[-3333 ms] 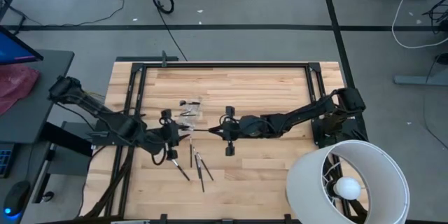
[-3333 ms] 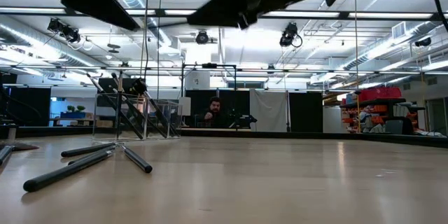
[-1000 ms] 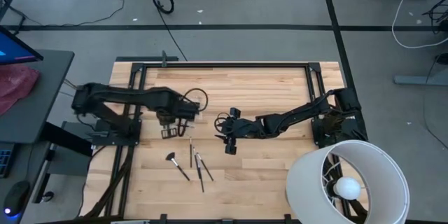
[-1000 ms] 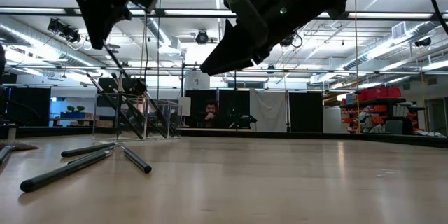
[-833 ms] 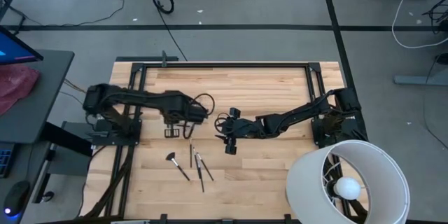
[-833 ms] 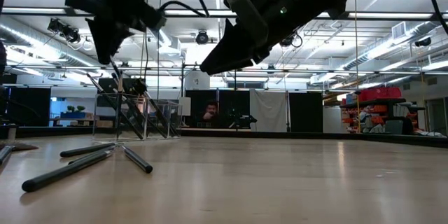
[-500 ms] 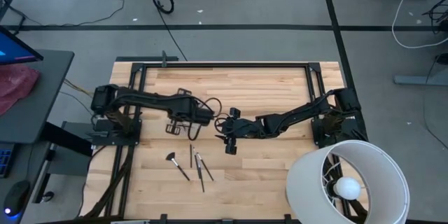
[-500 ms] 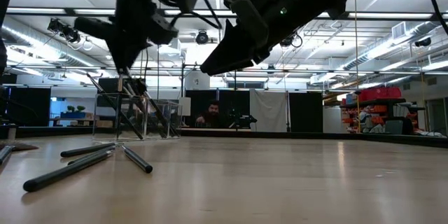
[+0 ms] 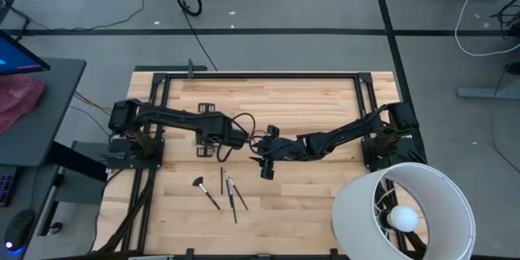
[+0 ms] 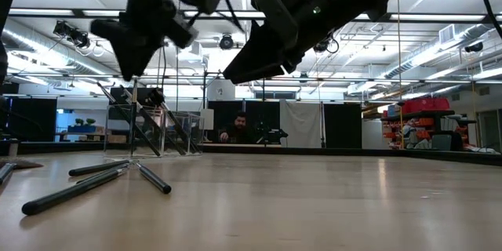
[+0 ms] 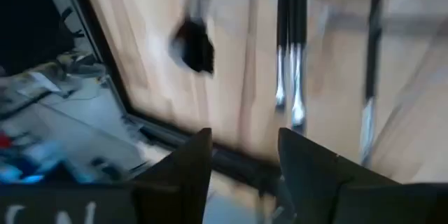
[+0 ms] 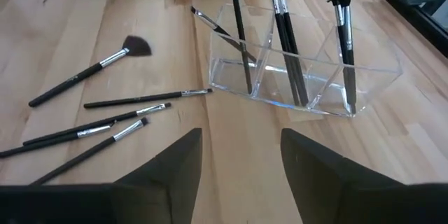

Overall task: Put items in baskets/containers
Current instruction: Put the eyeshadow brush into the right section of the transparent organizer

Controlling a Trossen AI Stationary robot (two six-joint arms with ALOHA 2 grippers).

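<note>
A clear container point(image 12: 301, 70) stands on the wooden table with several dark brushes upright in its compartments. Several loose brushes lie flat on the table near it, among them a fan-shaped one point(image 12: 91, 70) and a thin one point(image 12: 147, 99); the high view shows them toward the near edge point(image 9: 227, 188). My left gripper point(image 10: 129, 63) hangs open just above the container point(image 10: 153, 129), fingers slanting down with nothing between them point(image 11: 245, 164). My right gripper point(image 12: 241, 175) hovers open to the container's right point(image 9: 258, 148), holding nothing. In the high view my left arm hides the container.
A big white lamp shade point(image 9: 404, 215) fills the near right corner. Black frame rails point(image 9: 260, 73) run along the table's edges. Bare wood lies at the far side and between the loose brushes and the lamp shade. A person point(image 10: 238, 125) sits far behind the table.
My left gripper has moved toward the table's far edge and down, tipping and rolling as it came over the container, and has then opened. My right gripper has moved down and opened. The loose brushes lie where they were.
</note>
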